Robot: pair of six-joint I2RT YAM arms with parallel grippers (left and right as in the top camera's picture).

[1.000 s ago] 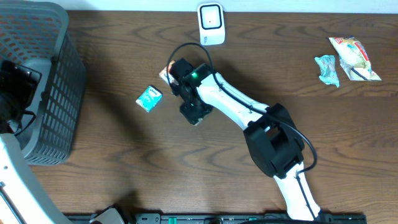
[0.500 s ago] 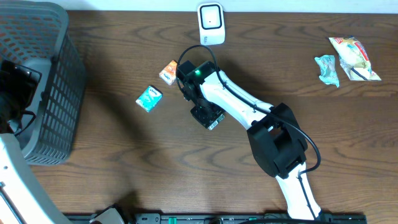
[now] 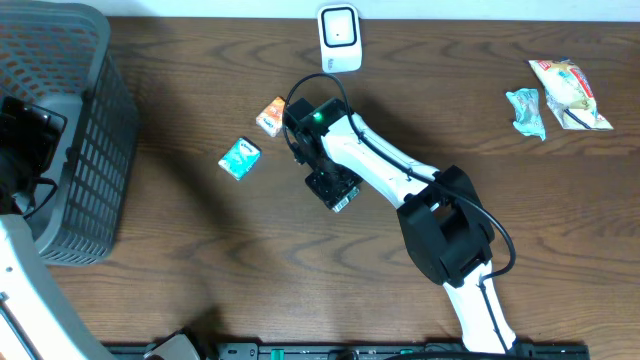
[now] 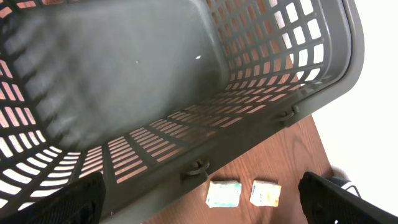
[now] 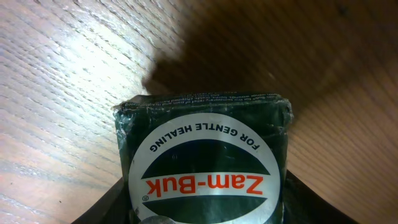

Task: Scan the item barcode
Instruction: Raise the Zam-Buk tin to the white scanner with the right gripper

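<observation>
Clamps a dark green Zam-Buk box (image 5: pixel 202 162) in the right tool (image 3: pixel 337 193), jaws part-closed on its sides, at centre of the overhead frame, over the wooden worktop (image 3: pixel 200 280), below the white scanner (image 3: pixel 339 38) at top centre. Holds the left tool (image 4: pixel 202 202) spread wide, empty, above the grey basket (image 4: pixel 186 74) at far left.

The right tool (image 3: pixel 328 183) grips a dark box (image 3: pixel 340 197) above the table (image 3: pixel 200 280), near an orange packet (image 3: pixel 270 116).
</observation>
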